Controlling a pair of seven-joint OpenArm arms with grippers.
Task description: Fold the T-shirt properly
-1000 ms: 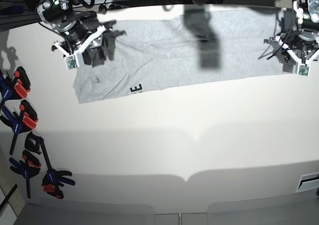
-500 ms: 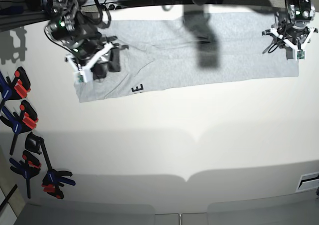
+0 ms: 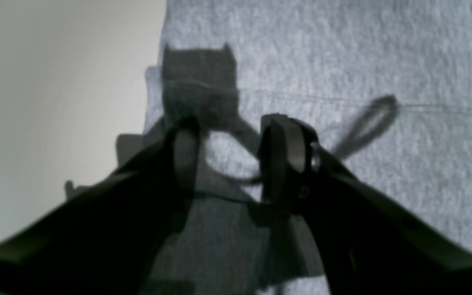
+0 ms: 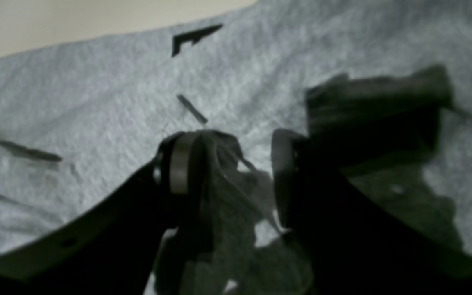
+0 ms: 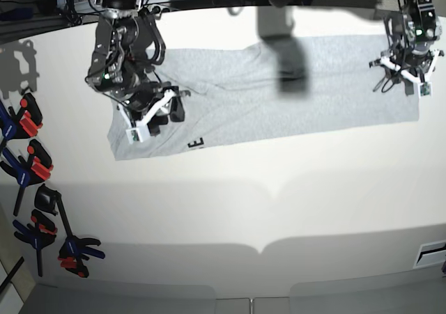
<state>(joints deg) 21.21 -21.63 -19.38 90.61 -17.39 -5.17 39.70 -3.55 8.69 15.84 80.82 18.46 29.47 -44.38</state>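
Observation:
The grey T-shirt point(image 5: 265, 91) lies as a long flat strip across the far part of the table, with black lettering point(image 5: 196, 144) at its near edge. My right gripper point(image 5: 157, 115) hangs over the shirt's left end. In its wrist view this gripper point(image 4: 234, 172) is open just above wrinkled cloth point(image 4: 96, 102), with a piece of the black lettering point(image 4: 195, 35) beyond it. My left gripper point(image 5: 403, 74) is over the shirt's right end. In the left wrist view it point(image 3: 234, 155) stands open above the fabric point(image 3: 383, 61), next to the shirt's edge.
Several black, red and blue spring clamps point(image 5: 31, 164) lie along the table's left edge, down to one near the front point(image 5: 73, 248). Cables and frame parts point(image 5: 139, 1) run behind the table's far edge. The white table point(image 5: 244, 202) stretches toward the front.
The right arm swung down and to the right over the shirt's left end. The left arm went back, then came forward again. The shirt now lies a little nearer the front.

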